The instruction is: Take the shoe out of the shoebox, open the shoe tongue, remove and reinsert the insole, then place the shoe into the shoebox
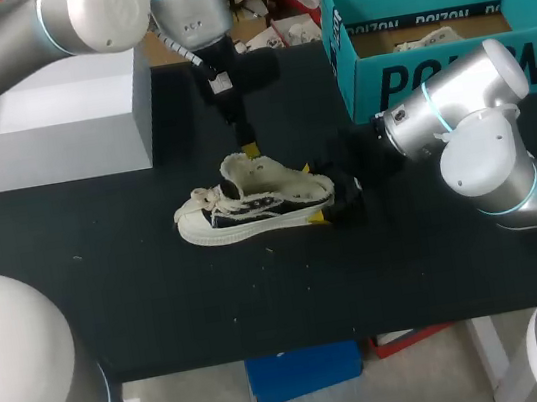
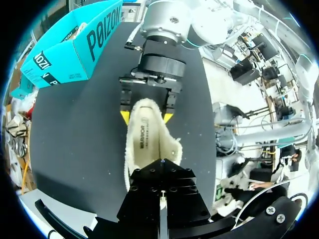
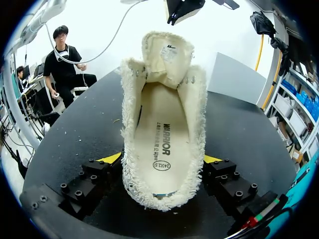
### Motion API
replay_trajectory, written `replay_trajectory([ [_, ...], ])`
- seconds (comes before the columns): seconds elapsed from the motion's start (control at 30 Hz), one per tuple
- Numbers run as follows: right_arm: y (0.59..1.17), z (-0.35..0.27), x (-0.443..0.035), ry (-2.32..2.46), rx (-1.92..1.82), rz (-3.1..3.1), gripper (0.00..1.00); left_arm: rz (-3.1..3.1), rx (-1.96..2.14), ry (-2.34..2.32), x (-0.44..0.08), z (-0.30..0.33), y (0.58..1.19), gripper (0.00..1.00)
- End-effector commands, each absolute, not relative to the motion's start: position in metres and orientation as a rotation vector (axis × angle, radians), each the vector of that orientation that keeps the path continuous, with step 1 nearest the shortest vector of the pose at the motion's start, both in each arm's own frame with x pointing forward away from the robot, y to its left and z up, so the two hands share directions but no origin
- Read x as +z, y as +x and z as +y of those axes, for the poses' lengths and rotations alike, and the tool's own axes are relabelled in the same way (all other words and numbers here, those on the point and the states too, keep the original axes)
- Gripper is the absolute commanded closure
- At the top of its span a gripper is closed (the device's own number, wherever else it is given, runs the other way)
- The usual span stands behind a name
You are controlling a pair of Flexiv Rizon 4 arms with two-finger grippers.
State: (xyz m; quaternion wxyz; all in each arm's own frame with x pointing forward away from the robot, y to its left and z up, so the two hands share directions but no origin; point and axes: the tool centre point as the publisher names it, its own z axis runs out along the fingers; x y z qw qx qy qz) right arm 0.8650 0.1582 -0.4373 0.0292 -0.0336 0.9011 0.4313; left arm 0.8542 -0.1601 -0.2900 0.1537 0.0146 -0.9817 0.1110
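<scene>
Near tabletop (image 1: 263, 298) centre, clamped shoe (image 1: 254, 208) heel in right end effector (image 3: 161, 160) to steady it, left end effector (image 1: 249, 148) over raised tongue (image 3: 167, 55), grip untellable.

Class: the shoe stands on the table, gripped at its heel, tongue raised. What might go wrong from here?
1. The right gripper clamps only the fleecy heel of the shoe; a tug on the tongue might slip it loose.
2. The left gripper hangs close over the tongue, so it may block the way to the insole.
3. Loose laces by the toe could snag.
</scene>
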Motion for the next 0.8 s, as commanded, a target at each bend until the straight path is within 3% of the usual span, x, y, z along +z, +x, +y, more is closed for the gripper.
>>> replay_trajectory([
  [0.03, 0.866, 0.159, -0.441, -0.101, 1.330, 2.780, 1.00, -2.816, 0.306, 0.040, -0.302, -0.161, 0.849, 1.00],
  [0.8, 0.866, 0.159, -0.441, -0.101, 1.330, 2.780, 1.00, -2.759, 0.224, -0.025, -0.330, -0.172, 0.839, 1.00],
])
